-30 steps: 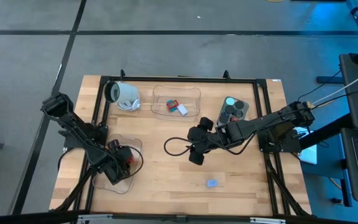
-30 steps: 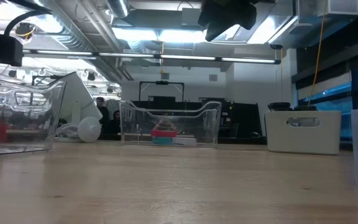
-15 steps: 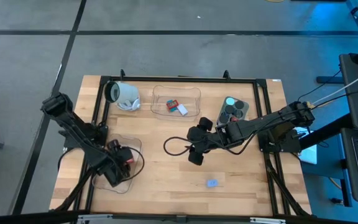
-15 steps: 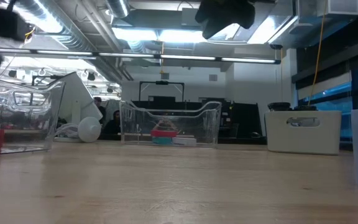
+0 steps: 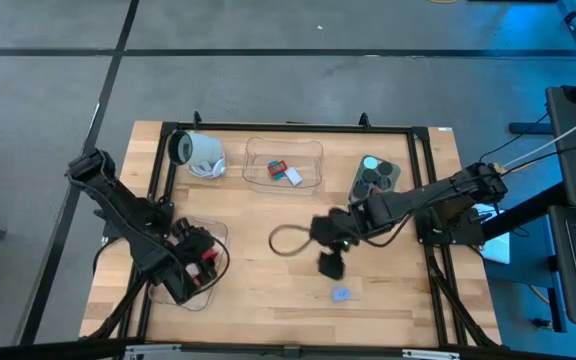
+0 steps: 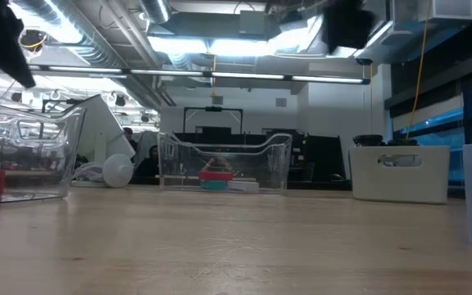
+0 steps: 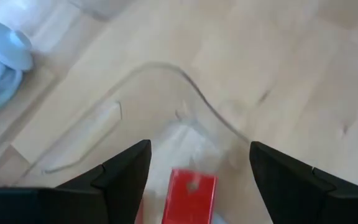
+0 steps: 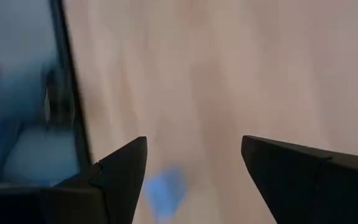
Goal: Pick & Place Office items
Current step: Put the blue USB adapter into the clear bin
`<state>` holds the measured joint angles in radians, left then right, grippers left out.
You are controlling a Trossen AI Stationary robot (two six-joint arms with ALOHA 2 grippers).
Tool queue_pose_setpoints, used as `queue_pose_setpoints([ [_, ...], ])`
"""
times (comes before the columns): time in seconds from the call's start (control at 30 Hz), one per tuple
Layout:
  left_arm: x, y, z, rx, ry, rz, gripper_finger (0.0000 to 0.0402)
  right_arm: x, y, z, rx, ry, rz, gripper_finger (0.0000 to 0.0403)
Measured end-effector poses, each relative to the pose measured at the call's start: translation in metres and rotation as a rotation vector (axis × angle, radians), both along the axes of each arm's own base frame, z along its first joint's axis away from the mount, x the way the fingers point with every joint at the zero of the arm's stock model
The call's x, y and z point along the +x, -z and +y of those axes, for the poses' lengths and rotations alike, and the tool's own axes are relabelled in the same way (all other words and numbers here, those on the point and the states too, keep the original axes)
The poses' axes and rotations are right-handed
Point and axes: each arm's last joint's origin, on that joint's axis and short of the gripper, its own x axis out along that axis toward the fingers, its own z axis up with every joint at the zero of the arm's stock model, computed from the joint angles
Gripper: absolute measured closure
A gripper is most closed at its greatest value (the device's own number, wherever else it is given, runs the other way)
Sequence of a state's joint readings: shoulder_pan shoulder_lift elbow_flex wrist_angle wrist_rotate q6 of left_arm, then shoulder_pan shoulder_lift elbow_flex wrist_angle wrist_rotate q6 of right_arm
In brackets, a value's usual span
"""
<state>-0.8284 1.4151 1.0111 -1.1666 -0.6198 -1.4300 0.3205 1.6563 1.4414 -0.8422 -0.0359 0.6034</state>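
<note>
In the left wrist view a red block [image 7: 190,196] lies on the floor of the clear near-left tray [image 7: 185,81]. My left gripper [image 7: 199,149] hangs open above the block, touching nothing. From above, the same red block [image 5: 208,254] shows beside my left gripper [image 5: 196,264]. A small blue piece [image 5: 341,294] lies flat on the wood near the table's front edge. My right gripper [image 5: 330,264] hovers open just behind it; its wrist view shows the blue piece [image 8: 166,186] blurred, below the open fingers [image 8: 194,140].
A second clear tray [image 5: 283,165] at the far middle holds red, teal and white pieces. A white object with a bundled cable lies at the far left. A grey tub [image 5: 376,177] with black knobs stands at the far right. Bare wood lies between.
My left gripper has risen out of the near-left tray, and the red block stays on the tray floor. My right gripper has swung and turned toward the table's near edge, ending closer to the blue piece.
</note>
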Motion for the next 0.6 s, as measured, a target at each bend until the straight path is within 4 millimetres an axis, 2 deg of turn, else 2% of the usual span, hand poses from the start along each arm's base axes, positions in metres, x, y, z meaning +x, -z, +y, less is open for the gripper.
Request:
queue_pose_setpoints([
  [0.1, 0.001, -0.001, 0.001, 0.029, -0.020, -0.047, 0.0132, -0.010, 0.005, 0.015, 0.040, -0.090, 0.090, 0.0138],
  [0.3, 0.002, -0.003, 0.002, 0.088, -0.020, -0.114, 0.0132, -0.020, 0.009, 0.043, -0.071, -0.237, 0.062, 0.0138],
  [0.43, 0.002, -0.003, 0.003, 0.094, -0.025, -0.126, 0.0132, -0.027, 0.009, 0.055, -0.121, -0.204, 0.045, 0.0130],
  [0.6, 0.002, -0.003, 0.003, 0.073, -0.058, -0.145, 0.0132, -0.032, 0.013, 0.068, -0.095, -0.160, 0.068, 0.0091],
])
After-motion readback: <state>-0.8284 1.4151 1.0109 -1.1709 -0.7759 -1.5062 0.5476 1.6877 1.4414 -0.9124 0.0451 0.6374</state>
